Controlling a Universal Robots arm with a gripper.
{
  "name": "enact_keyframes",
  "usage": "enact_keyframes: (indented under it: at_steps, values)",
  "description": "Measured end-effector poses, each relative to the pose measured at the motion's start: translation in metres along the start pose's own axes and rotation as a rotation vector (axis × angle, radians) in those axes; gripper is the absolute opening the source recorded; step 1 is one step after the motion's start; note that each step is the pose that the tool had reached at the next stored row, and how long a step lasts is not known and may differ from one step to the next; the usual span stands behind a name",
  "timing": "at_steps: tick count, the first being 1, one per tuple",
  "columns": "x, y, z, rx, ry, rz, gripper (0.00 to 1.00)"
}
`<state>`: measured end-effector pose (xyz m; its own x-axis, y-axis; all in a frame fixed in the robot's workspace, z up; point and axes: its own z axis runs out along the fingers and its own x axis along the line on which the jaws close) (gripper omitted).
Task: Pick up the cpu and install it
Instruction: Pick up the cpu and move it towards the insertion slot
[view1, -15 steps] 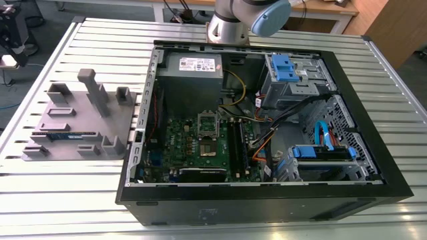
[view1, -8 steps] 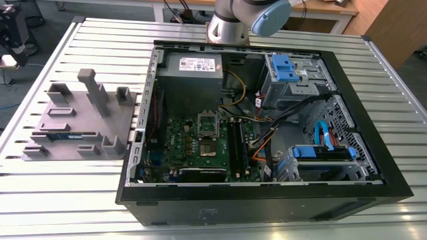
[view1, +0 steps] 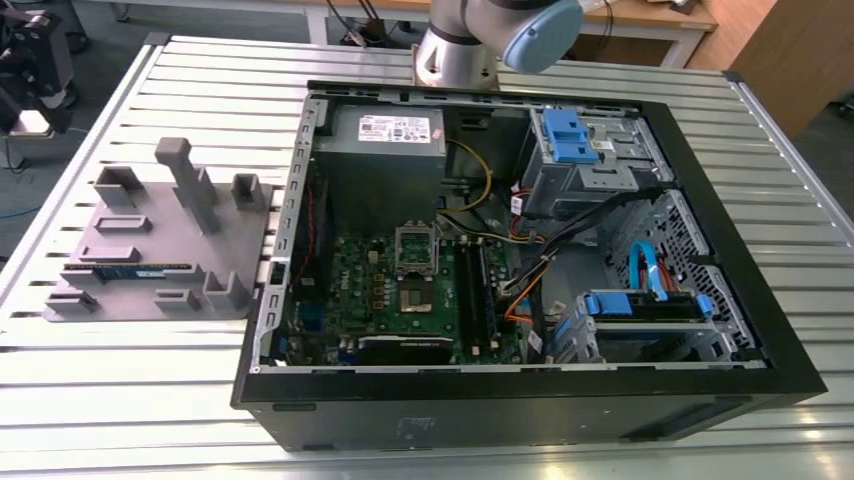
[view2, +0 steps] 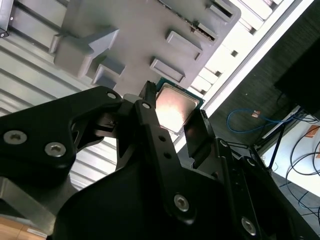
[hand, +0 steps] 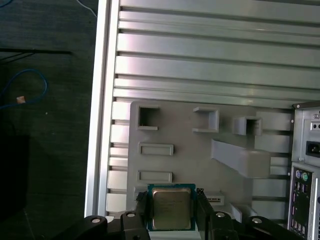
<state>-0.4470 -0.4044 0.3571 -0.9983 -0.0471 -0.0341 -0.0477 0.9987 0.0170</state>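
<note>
My fingers: closed on opposite edges of the flat square silver-topped cpu.
Handling: light, stiff, likely fragile.

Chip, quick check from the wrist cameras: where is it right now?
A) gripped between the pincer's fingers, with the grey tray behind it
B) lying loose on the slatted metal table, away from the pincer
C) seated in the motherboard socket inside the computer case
A: in the first wrist view the chip sits clamped between the two fingers of the pincer, with the grey tray behind it.
</note>
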Motion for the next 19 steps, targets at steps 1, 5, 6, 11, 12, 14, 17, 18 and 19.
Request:
enact_keyframes:
  at_steps: [1,5,6,11,12,14,17,18,19]
  values:
    - [-0.0021,-0.0001,0.0001,0.0000,-0.0001,0.000,0.47]
    - [-0.0120,-0.0006,0.0004,0.0000,0.0000,0.000,0.47]
    - [-0.0145,-0.0007,0.0005,0.0000,0.0000,0.000,0.47]
    - [-0.0266,-0.0013,0.0010,0.0000,-0.0001,0.000,0.47]
    - [-0.0291,-0.0014,0.0010,0.0000,0.0000,0.000,0.47]
    - [-0.0339,-0.0016,0.0013,-0.0001,0.0000,0.000,0.47]
    - [-0.0409,-0.0019,0.0016,0.0000,0.0000,0.000,0.47]
    - [-0.0434,-0.0021,0.0017,0.0000,0.0000,0.000,0.47]
    - [-0.0458,-0.0022,0.0018,0.0000,0.0000,0.000,0.47]
